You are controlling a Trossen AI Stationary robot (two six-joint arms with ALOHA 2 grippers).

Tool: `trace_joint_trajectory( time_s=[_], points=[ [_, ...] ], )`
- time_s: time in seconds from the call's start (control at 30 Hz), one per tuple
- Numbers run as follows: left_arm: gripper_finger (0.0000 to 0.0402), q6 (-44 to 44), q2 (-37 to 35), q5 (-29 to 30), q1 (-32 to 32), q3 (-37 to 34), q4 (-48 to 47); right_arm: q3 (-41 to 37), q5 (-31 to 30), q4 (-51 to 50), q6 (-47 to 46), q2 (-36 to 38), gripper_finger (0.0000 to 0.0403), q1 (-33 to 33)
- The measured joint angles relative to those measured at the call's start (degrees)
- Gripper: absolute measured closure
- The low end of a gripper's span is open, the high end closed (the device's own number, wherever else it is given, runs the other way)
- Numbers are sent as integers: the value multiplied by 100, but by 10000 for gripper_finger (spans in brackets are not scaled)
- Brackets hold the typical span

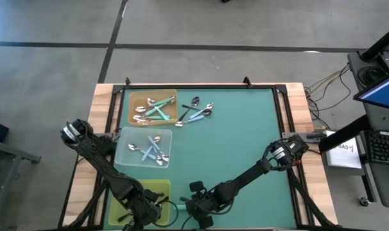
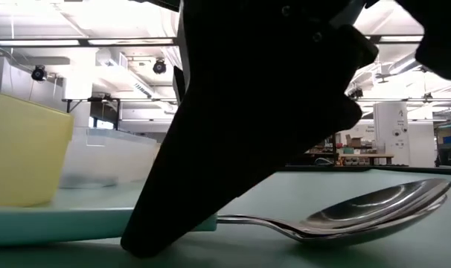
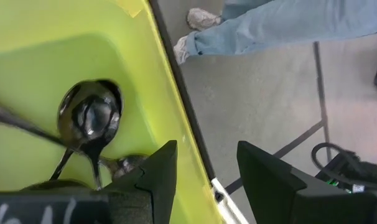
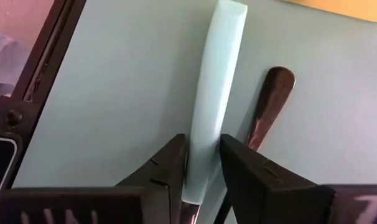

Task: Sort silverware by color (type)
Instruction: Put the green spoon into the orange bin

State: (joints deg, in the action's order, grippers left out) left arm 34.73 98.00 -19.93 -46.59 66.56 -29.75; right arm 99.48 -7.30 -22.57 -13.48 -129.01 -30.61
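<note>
Seen from table height, a dark arm fills most of the picture and hides the middle of a spoon lying on the green table; only its shiny bowl and a stretch of pale handle show.

The right gripper is low at the near edge of the table, its fingers closing on the pale mint handle of that spoon; a second dark spoon lies just beside it.

The left gripper hangs over the rim of the yellow-green tray at the near left corner, fingers apart and holding nothing. Black-handled spoons lie inside, partly cut off.

From above, a clear tray holds pale blue spoons, and a brown tray holds mint ones. A few spoons lie loose beside it. Beyond the table, a person's legs are partly visible.
</note>
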Motion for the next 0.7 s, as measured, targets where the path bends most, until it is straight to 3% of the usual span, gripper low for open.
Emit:
trace_joint_trajectory(
  time_s=[0.27,0.47,0.7],
  points=[
    [251,97,0,-207,-11,-116,304,67,7,-81,-6,11,369,2],
    [251,74,0,-165,-2,-116,320,317,1,-459,99,39,369,6],
    [251,240,0,-145,15,-81,186,943,-86,-1778,573,319,369,147]
  ],
)
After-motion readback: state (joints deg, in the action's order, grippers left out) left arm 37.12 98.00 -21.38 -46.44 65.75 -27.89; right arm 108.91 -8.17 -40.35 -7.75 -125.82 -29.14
